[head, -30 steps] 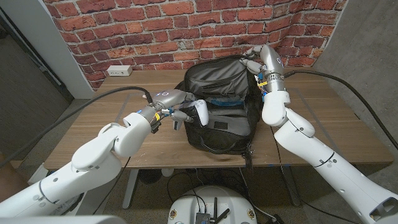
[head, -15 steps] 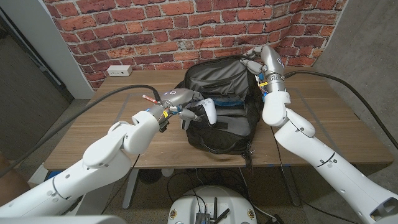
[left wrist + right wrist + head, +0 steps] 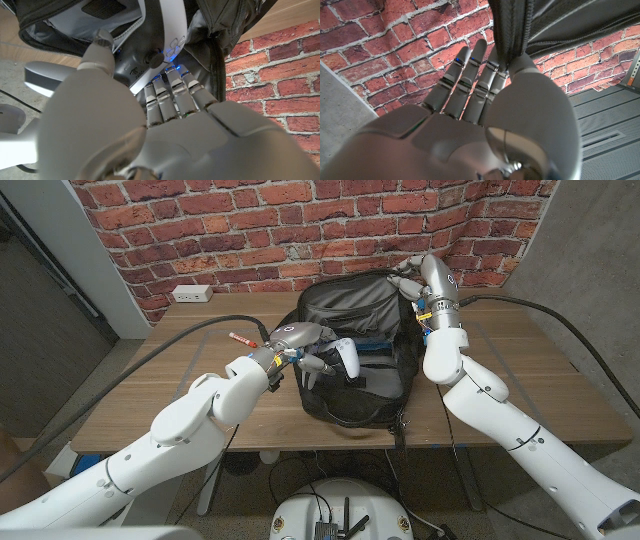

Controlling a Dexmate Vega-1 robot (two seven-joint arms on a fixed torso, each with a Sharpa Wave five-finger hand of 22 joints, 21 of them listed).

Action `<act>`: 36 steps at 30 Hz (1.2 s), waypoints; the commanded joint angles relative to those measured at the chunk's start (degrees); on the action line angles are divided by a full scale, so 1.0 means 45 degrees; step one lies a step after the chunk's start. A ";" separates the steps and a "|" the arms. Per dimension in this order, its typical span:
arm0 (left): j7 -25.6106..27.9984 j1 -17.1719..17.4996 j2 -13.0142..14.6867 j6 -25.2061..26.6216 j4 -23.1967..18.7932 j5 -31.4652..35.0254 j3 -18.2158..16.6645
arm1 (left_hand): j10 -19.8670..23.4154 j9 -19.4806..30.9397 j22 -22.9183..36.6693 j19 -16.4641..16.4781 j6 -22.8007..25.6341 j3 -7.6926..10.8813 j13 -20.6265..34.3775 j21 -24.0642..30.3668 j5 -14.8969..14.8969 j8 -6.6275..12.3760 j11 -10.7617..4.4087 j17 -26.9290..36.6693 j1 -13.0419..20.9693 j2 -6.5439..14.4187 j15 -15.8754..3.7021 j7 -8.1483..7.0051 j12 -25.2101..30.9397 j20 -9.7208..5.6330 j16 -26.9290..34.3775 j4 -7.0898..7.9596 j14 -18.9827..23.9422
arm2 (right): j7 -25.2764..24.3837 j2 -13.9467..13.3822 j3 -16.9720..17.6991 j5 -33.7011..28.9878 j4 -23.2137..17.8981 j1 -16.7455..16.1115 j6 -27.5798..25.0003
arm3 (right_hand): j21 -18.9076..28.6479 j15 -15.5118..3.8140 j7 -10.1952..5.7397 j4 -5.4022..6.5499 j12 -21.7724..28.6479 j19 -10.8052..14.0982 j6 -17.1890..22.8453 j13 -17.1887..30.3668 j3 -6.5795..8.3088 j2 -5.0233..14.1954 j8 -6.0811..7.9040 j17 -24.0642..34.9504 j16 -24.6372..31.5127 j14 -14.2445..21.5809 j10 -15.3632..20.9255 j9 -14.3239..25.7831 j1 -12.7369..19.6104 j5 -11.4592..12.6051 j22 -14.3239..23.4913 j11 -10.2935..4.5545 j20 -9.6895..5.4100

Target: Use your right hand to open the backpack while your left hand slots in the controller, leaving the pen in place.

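Backpack (image 3: 352,355): standing on the desk (image 3: 150,395) near its middle, main compartment unzipped and gaping. The opening step looks done and is being maintained.

Right hand (image 3: 408,276): raised at the far right edge of the bag; its fingers (image 3: 485,80) are closed on the zipped rim of the flap, pinching it between thumb and fingers and holding the flap up and back.

Left hand (image 3: 298,348): at the left rim of the bag, gripping the white controller (image 3: 348,358). The left wrist view shows its fingers (image 3: 172,92) wrapped under the controller body, thumb on the other side.

Controller position: over the mouth of the backpack, with one grip pointing down toward the compartment. It appears to sit at or just inside the opening; it is not released, and I cannot tell whether it touches the lining.

Pen (image 3: 241,337): red and white, lying on the desk to the left of the bag, just beyond the left forearm, apart from both hands. Requirement met so far.

Outstanding, in my judgement: lower the controller fully into the compartment, release it, and withdraw the left hand without brushing the pen.
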 commanded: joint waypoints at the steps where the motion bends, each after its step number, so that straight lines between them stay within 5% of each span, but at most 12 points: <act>1: -0.0267 -0.0788 -0.0383 0.0354 0.0264 0.0023 0.0747 | 0.1127 0.0030 0.0063 0.0119 0.1387 0.0299 0.0068 0.0092 0.0069 0.0031 -0.1192 0.0055 -0.0029 0.1943 -0.1927 -0.1127 0.0071 -0.1926 0.0058 0.0190 0.0111 | -0.0001 -0.0041 0.0028 0.0067 -0.0011 -0.0035 0.0139 | 0.0082 -0.1271 0.0027 0.0027 -0.0032 0.0076 0.0103 -0.0005 -0.0011 0.0723 -0.0032 0.0047 -0.0062 0.0098 0.0153 0.0051 0.0889 0.0097 0.0064 -0.0125 -0.1659; 36: -0.1464 -0.3101 -0.1296 0.0531 0.1609 -0.0235 0.2461 | 0.1055 0.0043 0.0080 0.0364 0.1415 0.0353 0.0079 0.0165 0.0090 -0.0122 -0.1186 0.0060 -0.0047 0.1981 -0.1951 -0.1047 0.0054 -0.1877 0.0056 0.0159 0.0117 | -0.0237 0.0051 0.0212 0.0213 0.0113 -0.0104 0.0452 | 0.0244 -0.1262 0.0032 0.0044 -0.0162 0.0029 0.0119 0.0102 -0.0080 0.0751 -0.0166 0.0173 -0.0209 0.0115 0.0144 0.0073 0.0893 0.0088 0.0082 -0.0187 -0.1666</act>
